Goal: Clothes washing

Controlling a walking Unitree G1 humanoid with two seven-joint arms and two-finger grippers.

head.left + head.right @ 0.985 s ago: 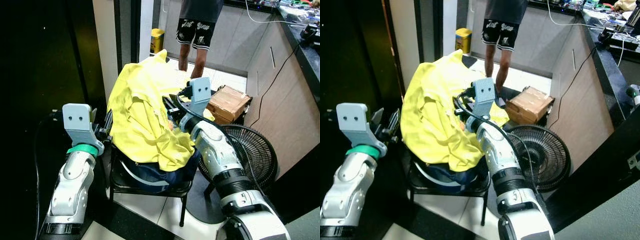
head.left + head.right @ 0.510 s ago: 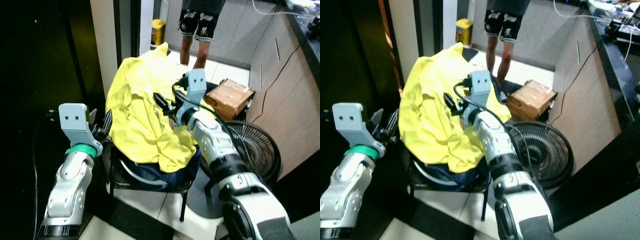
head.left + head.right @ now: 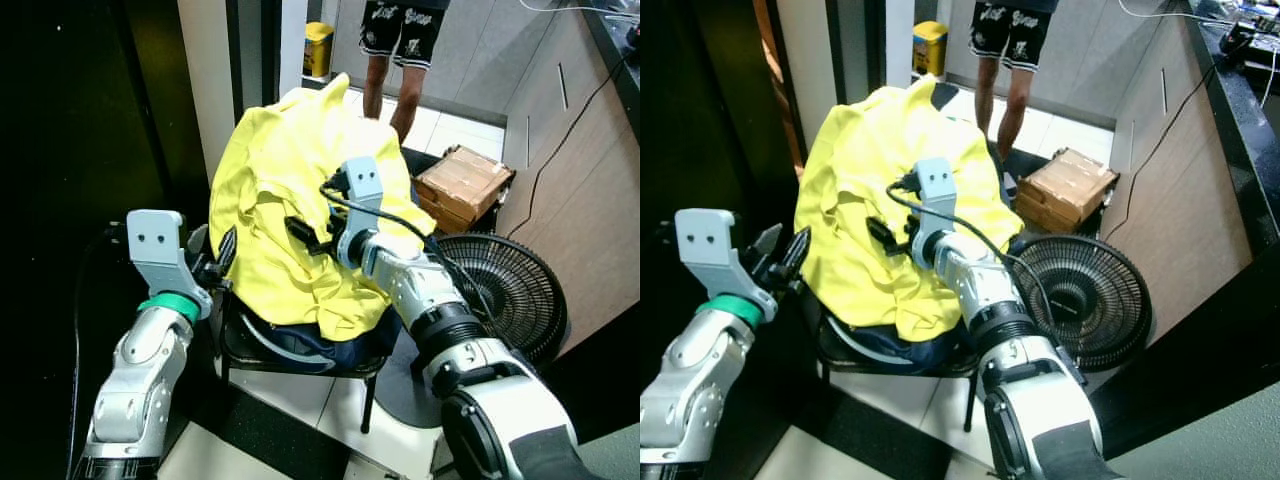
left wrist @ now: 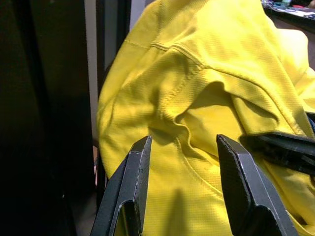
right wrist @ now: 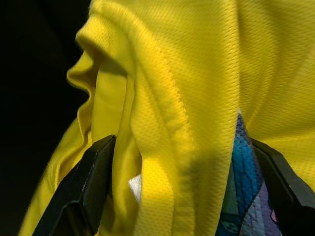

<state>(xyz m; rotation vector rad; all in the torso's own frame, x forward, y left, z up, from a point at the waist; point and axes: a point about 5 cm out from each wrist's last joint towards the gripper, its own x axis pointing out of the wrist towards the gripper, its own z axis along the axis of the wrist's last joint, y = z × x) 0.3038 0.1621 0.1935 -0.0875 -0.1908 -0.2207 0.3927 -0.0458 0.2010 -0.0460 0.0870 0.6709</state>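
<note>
A yellow shirt (image 3: 290, 180) is draped over the back and seat of a black chair (image 3: 300, 358), with a dark blue garment (image 3: 310, 345) under it. My right gripper (image 3: 307, 233) rests against the front of the shirt. It is open, and in the right wrist view a yellow fold (image 5: 172, 123) lies between its fingers (image 5: 86, 189), with a bit of blue patterned cloth (image 5: 241, 167) beside it. My left gripper (image 3: 222, 256) is open at the shirt's left edge; in the left wrist view its fingers (image 4: 130, 187) frame the yellow fabric (image 4: 197, 98) without touching it.
A person (image 3: 400, 40) in black shorts stands on the tiled floor behind the chair. A cardboard box (image 3: 465, 185) and a black floor fan (image 3: 505, 290) sit to the right. A yellow container (image 3: 320, 48) stands far back. A wooden counter wall (image 3: 580, 180) closes the right side; dark panels stand to the left.
My right gripper has moved left and toward me across the shirt, from its right side to its front folds. The camera has shifted a little. The left arm has hardly moved.
</note>
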